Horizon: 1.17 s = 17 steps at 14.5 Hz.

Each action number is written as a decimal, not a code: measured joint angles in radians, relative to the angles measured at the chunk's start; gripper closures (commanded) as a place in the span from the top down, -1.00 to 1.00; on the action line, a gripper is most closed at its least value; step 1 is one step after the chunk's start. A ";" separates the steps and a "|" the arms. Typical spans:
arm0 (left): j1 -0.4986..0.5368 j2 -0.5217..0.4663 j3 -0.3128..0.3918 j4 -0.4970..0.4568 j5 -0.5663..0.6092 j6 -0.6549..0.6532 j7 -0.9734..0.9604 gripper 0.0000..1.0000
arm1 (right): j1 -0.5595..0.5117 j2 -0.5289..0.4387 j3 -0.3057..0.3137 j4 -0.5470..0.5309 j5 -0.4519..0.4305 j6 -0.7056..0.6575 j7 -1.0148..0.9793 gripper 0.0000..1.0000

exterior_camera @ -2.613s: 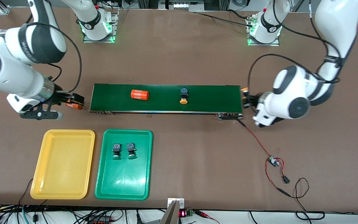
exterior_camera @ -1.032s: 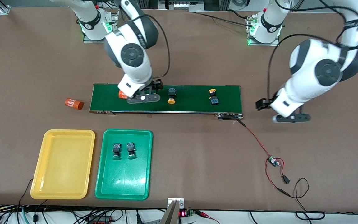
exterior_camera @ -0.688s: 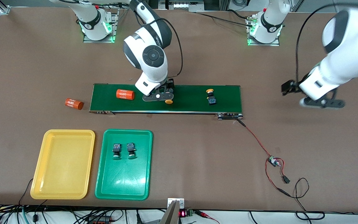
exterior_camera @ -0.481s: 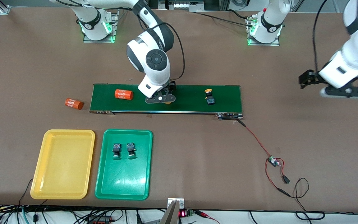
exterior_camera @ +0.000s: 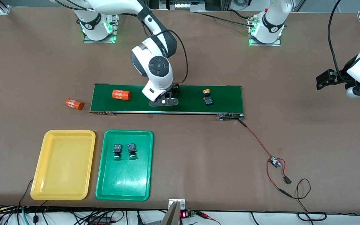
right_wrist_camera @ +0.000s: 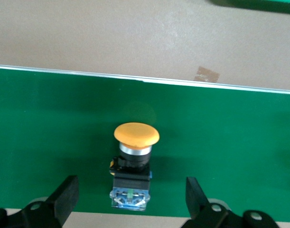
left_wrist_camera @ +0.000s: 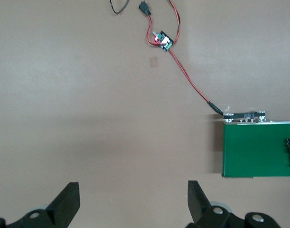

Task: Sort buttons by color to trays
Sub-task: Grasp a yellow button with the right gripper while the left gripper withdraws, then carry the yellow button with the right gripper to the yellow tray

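A yellow-capped button [right_wrist_camera: 136, 134] lies on its side on the belt, right under my right gripper [right_wrist_camera: 131, 190], whose fingers stand open on either side of its blue-and-black body without touching it. In the front view my right gripper [exterior_camera: 163, 102] hides that button. A second yellow-capped button [exterior_camera: 207, 97] lies on the belt nearer the left arm's end. Two green-capped buttons [exterior_camera: 117, 151] [exterior_camera: 132, 151] lie in the green tray [exterior_camera: 123, 182]. The yellow tray [exterior_camera: 63, 175] holds nothing. My left gripper [exterior_camera: 359, 92] [left_wrist_camera: 131, 190] hangs open over bare table past the belt's end.
The dark-green conveyor belt [exterior_camera: 230, 98] runs across the table's middle. One orange cylinder [exterior_camera: 121, 94] lies on it; another [exterior_camera: 74, 104] lies on the table off its end. A red wire and small circuit board [exterior_camera: 273, 162] trail from the belt's other end [left_wrist_camera: 258, 149].
My right gripper has moved along the belt and settled over the yellow-capped button. The left arm has swung away toward its end of the table. The belt has carried its load toward the right arm's end.
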<state>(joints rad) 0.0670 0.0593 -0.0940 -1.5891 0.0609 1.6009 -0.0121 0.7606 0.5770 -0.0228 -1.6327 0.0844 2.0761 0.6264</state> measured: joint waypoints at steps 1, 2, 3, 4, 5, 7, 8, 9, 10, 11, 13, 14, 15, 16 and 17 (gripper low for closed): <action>0.004 0.001 0.000 0.003 0.000 -0.002 0.000 1.00 | 0.001 0.006 0.000 0.000 0.010 0.005 0.004 1.00; 0.010 0.002 0.000 0.007 -0.002 -0.002 0.000 1.00 | 0.002 0.014 0.000 0.000 0.014 0.010 0.013 1.00; 0.016 0.003 0.000 0.010 -0.006 -0.002 0.000 1.00 | 0.003 0.023 0.000 0.000 0.015 0.016 0.028 0.90; 0.020 0.004 0.000 0.013 -0.021 -0.002 0.000 1.00 | 0.005 0.032 0.000 0.000 0.015 0.023 0.041 0.66; 0.021 0.004 0.000 0.015 -0.038 -0.002 0.000 1.00 | 0.006 0.040 0.000 0.000 0.016 0.028 0.047 0.12; 0.021 0.004 -0.004 0.016 -0.045 -0.002 0.000 1.00 | 0.006 0.049 0.000 0.000 0.016 0.031 0.057 -0.47; 0.020 0.004 -0.006 0.016 -0.045 -0.002 0.000 1.00 | 0.006 0.050 -0.001 0.000 0.016 0.032 0.074 -0.65; 0.020 0.004 -0.008 0.016 -0.045 -0.002 0.000 1.00 | 0.006 0.049 -0.003 0.002 0.016 0.032 0.088 -0.82; 0.020 0.004 -0.010 0.017 -0.045 -0.002 0.000 1.00 | 0.005 0.049 -0.004 0.008 0.016 0.033 0.097 -0.85; 0.019 0.004 -0.013 0.017 -0.045 -0.002 0.000 1.00 | 0.004 0.049 -0.006 0.020 0.016 0.034 0.102 -0.93; 0.016 0.004 -0.023 0.018 -0.045 -0.004 0.001 1.00 | 0.003 0.046 -0.014 0.055 0.015 0.028 0.103 -0.98; 0.014 0.003 -0.025 0.020 -0.045 -0.005 0.001 1.00 | 0.003 0.042 -0.028 0.080 0.015 0.009 0.104 -0.98; 0.013 0.000 -0.024 0.020 -0.045 -0.005 0.001 1.00 | 0.002 0.037 -0.054 0.113 0.015 -0.020 0.104 -0.98; 0.012 -0.005 -0.022 0.019 -0.045 -0.004 0.001 1.00 | 0.000 0.031 -0.084 0.146 0.015 -0.055 0.104 -0.98; 0.001 -0.017 -0.011 0.012 -0.045 0.000 0.001 1.00 | -0.006 0.026 -0.120 0.181 0.013 -0.094 0.104 -0.97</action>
<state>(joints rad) 0.0681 0.0428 -0.1052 -1.5767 0.0156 1.6011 -0.0115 0.7547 0.6031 -0.1425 -1.4518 0.0969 1.9826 0.7303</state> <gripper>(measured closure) 0.000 0.573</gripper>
